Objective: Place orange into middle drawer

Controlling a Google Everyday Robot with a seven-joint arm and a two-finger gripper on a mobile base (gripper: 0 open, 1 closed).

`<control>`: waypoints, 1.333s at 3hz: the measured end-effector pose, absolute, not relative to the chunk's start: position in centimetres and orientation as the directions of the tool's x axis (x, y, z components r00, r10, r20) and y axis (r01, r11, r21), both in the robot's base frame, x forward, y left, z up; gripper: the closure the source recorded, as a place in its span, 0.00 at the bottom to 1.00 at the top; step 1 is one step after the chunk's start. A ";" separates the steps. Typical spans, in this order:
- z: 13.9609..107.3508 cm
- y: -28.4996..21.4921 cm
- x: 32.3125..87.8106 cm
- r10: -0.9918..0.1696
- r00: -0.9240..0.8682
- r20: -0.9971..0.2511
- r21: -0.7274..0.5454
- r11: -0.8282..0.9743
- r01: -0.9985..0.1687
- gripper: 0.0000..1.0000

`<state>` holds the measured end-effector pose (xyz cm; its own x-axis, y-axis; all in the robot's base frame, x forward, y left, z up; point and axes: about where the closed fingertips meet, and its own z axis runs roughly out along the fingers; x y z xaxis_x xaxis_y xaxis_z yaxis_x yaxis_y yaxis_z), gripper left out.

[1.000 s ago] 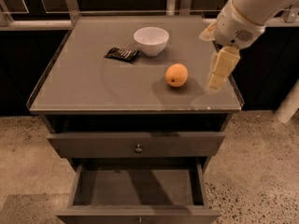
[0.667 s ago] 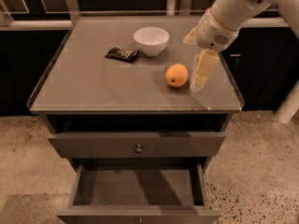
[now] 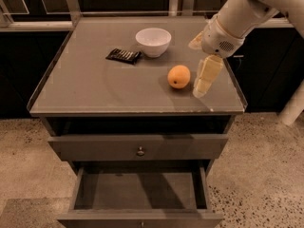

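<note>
Camera view, single entry. Landmark: white bowl (image 3: 153, 41), upright on the grey cabinet top (image 3: 80, 87), toward its back edge; its interior shows only plain white. Middle drawer (image 3: 142, 192): below and in front of the bowl, pulled out, its rectangular interior showing bare grey floor in shadow. Top drawer (image 3: 95, 147): directly above it, pushed in, with a small round metal knob (image 3: 140, 151) at its centre. Orange (image 3: 179, 76): on the cabinet top, in front of the bowl and to its right, well outside any drawer; being round it has no long axis, and a tiny dark dot on its skin faces the front edge. Gripper (image 3: 205, 76): pale yellow, hanging tip-down from the white arm (image 3: 237, 18), to the bowl's right and just beside the orange on its right; whether it touches the orange, or is open or closed, cannot be told. Dark flat packet (image 3: 124, 56): lying just to the bowl's left. Surface: smooth grey top with a raised rim. Room: speckled stone floor (image 3: 259, 175) beneath, dark panels and pale rails behind the bowl.
</note>
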<state>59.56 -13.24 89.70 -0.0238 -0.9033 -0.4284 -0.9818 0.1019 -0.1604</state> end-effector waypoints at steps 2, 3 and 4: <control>87.7 -11.9 60.4 -0.872 -0.037 -0.488 -0.129 0.114 -0.985 0.00; 86.4 -10.9 61.5 -0.862 -0.028 -0.505 -0.101 0.091 -0.991 0.00; 84.9 -10.4 62.3 -0.855 -0.033 -0.517 -0.065 0.078 -0.995 0.00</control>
<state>62.28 -10.40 84.86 -0.0329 -0.8552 -0.5172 -0.9948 0.0777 -0.0652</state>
